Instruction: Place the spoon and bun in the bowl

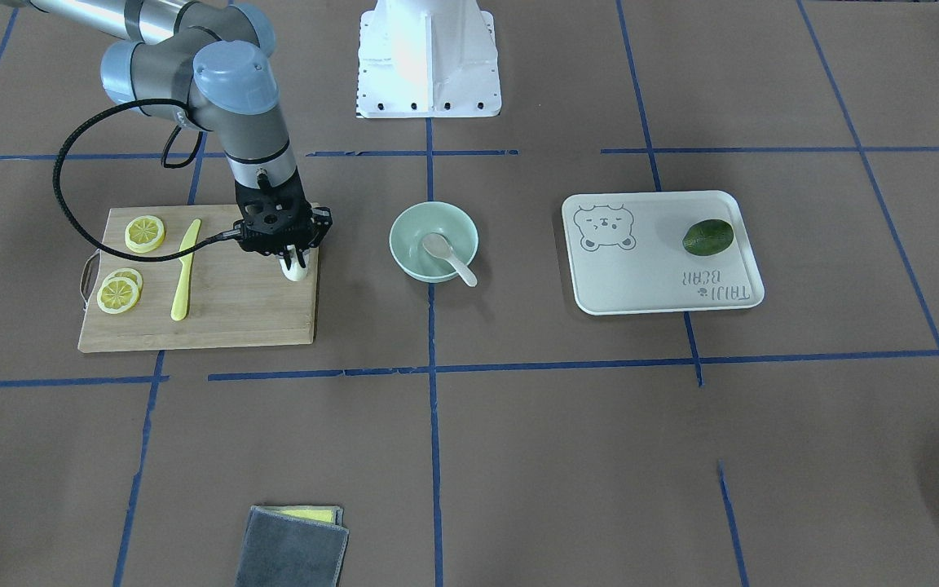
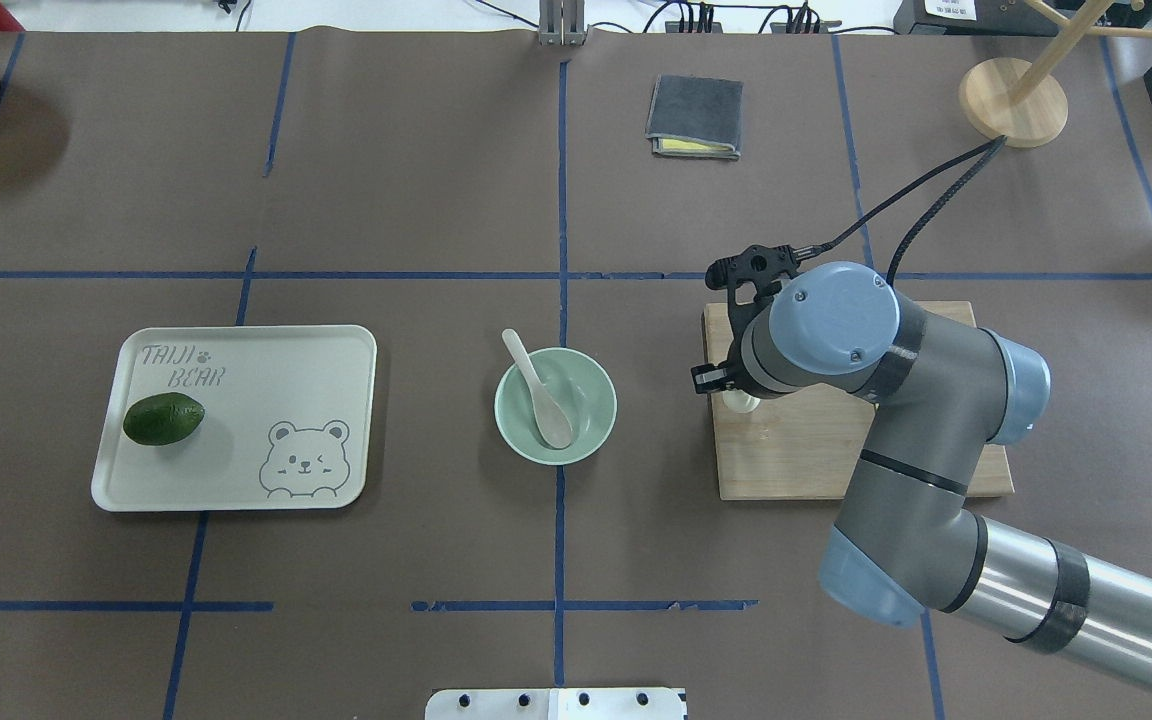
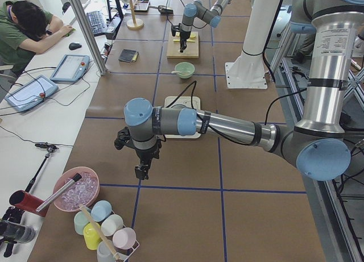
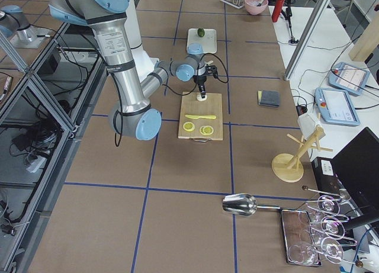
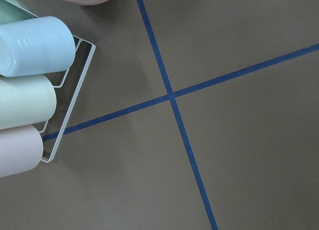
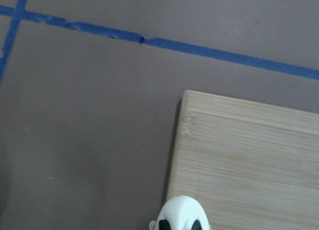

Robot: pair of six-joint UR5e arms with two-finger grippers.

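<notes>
The off-white spoon lies in the mint-green bowl at the table's middle, its handle over the rim; both also show in the overhead view, the spoon and the bowl. The white bun is at the corner of the wooden cutting board nearest the bowl. My right gripper points straight down and is shut on the bun; the right wrist view shows the bun between the dark fingertips. My left gripper hangs over bare table far from the bowl; I cannot tell whether it is open.
Lemon slices and a yellow knife lie on the board. A white tray holds a dark green fruit. A folded grey cloth lies at the far edge. Pastel cups in a rack lie beside the left gripper.
</notes>
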